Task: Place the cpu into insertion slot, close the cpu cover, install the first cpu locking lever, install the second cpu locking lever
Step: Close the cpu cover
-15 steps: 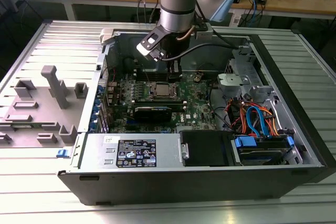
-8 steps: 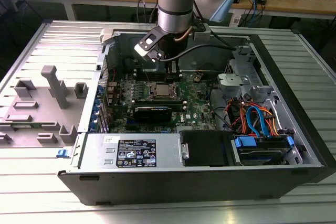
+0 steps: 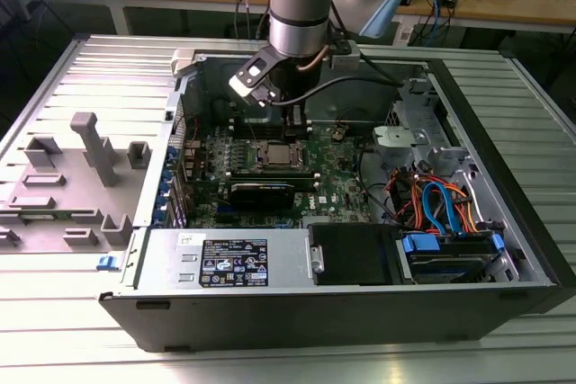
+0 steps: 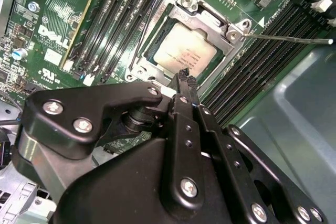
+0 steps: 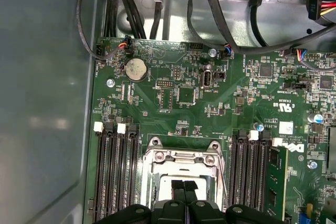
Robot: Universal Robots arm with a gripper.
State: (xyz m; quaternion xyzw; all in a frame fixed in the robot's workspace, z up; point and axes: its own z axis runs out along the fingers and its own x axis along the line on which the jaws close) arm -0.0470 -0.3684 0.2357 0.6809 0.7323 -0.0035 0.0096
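Pincer (image 4: 185, 78): black, angular, bolted links; tips pressed together, empty, hovering just over near edge of insertion slot (image 4: 137, 69). cpu (image 4: 184, 50), dull grey square, seated in slot, framed by silver cpu cover (image 5: 181, 157). Thin metal lever (image 4: 286, 39) juts free across ribbed memory slots (image 4: 247, 72). Beyond, smooth grey case wall (image 4: 299, 114) crowds one side.

The arm (image 3: 301, 6) is hanging straight down from above, with its thick silver-grey wrist (image 3: 297, 38) standing upright. Below it the claw (image 4: 185, 78) is pointing downward, and its two slim black fingers (image 4: 184, 106) are pressing flat against each other at the tips. In the first wrist view the claw (image 5: 184, 186) is showing that same tight seam, both ends lying side by side.
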